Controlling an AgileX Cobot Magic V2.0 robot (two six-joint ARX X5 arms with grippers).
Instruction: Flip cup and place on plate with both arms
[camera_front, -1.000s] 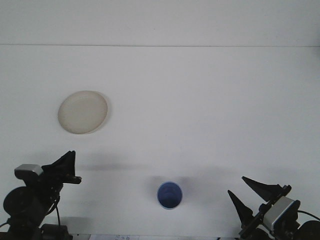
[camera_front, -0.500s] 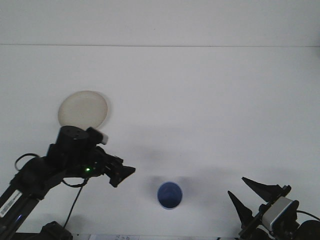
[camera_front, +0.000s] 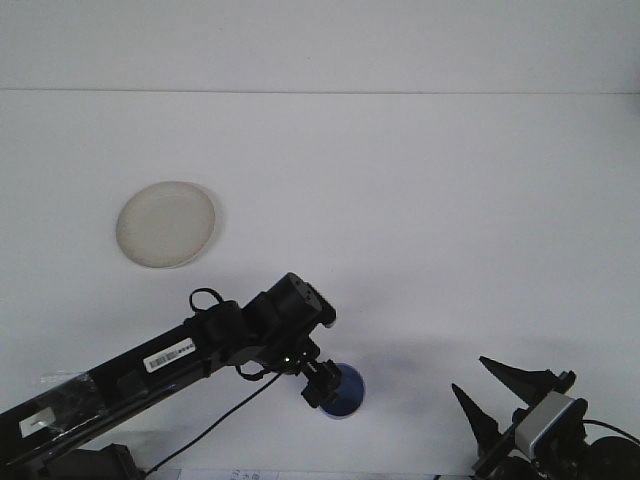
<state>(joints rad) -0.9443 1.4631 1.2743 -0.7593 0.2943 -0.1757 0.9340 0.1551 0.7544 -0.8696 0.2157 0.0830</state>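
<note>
While the left hand (camera_front: 322, 388) hangs right at the blue cup (camera_front: 343, 391) near the front edge of the white worktop (camera_front: 420, 220), its fingers are hidden against the cup, so I cannot tell how wide they stand or whether they grip. The grasp should close squarely on the cup's wall, low enough to turn it. The right hand (camera_front: 492, 391) waits open and empty, well apart. The plate (camera_front: 165, 224) lies far left, bare.
</note>
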